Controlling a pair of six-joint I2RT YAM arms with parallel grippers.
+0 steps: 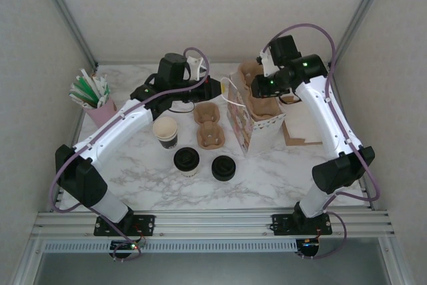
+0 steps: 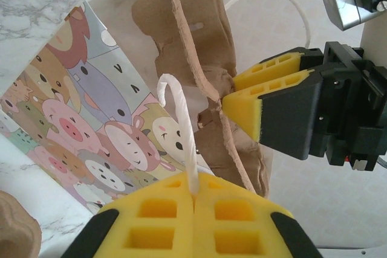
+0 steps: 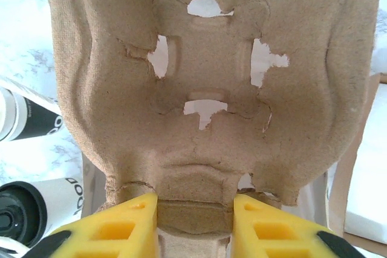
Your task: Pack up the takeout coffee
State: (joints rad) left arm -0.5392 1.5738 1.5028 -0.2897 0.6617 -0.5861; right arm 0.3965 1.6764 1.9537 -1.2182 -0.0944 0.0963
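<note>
Takeout coffee (image 1: 186, 159): upright on worktop (image 1: 280, 171), near front edge, just beside loose black lid (image 1: 223, 167), lidless cup (image 1: 165, 131) behind it; neither hand on it.

Left hand (image 2: 193, 193): clamped shut on white rope handle (image 2: 188, 146) of printed paper bag (image 2: 84, 119).

Right hand (image 3: 193, 219): pinching middle bridge of pulp cup carrier (image 3: 199, 70) at bag mouth.

Judged handling:
- Cup light.
- May slosh if filled.
- Thin paper wall dents easily.
- Lid could pop.
- Take hold mid-body below lid, gentle squeeze, keep upright.
</note>
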